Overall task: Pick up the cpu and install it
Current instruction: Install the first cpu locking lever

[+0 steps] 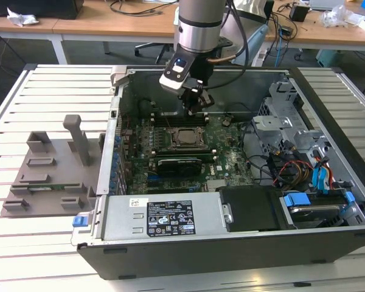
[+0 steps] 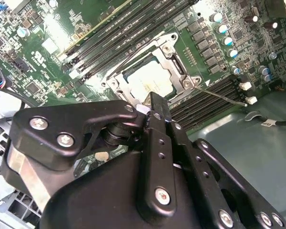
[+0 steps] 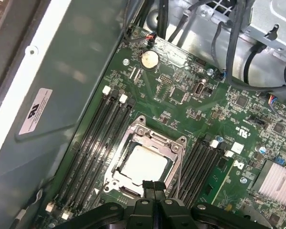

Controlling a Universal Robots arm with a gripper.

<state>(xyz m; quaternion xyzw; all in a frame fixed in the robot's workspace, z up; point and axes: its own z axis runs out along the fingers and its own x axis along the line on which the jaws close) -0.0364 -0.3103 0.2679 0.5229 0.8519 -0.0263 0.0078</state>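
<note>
The cpu point(image 1: 184, 137) lies flat inside the metal socket frame point(image 1: 170, 145) on the green motherboard, its silver top plate facing up. It shows in both wrist views point(image 2: 150, 78) point(image 3: 144, 162). My gripper point(image 1: 196, 108) hangs above the board just behind the socket, towards the case's back wall. The black fingers point(image 3: 154, 185) point(image 2: 155, 109) are pressed together with nothing between them, their tips over the socket's edge and apart from the chip.
The open computer case point(image 1: 103, 182) lies on a slatted white table. A grey plastic holder tray point(image 1: 48, 170) sits outside it on the exterior view's left. Memory slots point(image 3: 93, 138) flank the socket. Drive cages and cables point(image 1: 304, 164) crowd the exterior view's right.
</note>
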